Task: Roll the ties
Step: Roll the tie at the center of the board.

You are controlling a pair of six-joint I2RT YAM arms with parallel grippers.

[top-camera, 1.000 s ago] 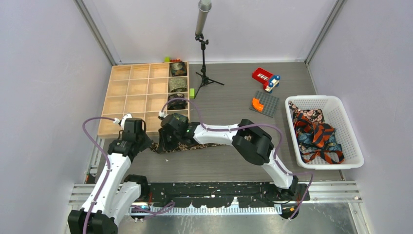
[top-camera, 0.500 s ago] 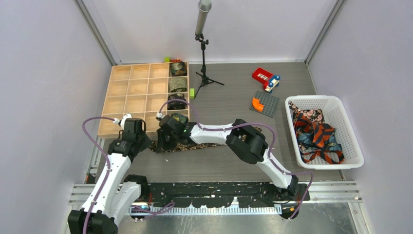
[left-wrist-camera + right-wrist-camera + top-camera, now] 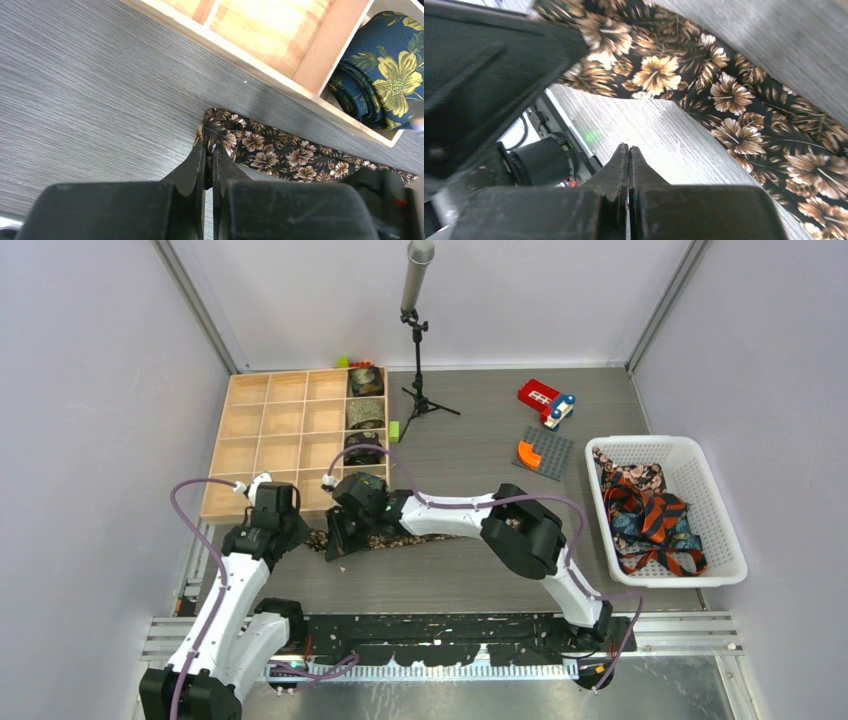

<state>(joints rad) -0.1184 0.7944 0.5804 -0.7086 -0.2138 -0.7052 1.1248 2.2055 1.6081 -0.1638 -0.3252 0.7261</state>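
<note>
Floral tie (image 3: 280,150) flat beside wooden tray (image 3: 250,65); left gripper (image 3: 207,149) angled down, pinching its end; right gripper (image 3: 628,149) low, jaws together.

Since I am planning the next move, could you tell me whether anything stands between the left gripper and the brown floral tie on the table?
Nothing visible does. The left gripper, jaws shut, has its tips right at the end of the tie, which lies flat beside the front wall of the wooden tray.

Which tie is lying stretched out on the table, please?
The brown floral tie by the wooden tray's near edge; the others are coiled in its compartments or heaped in the white basket.
</note>
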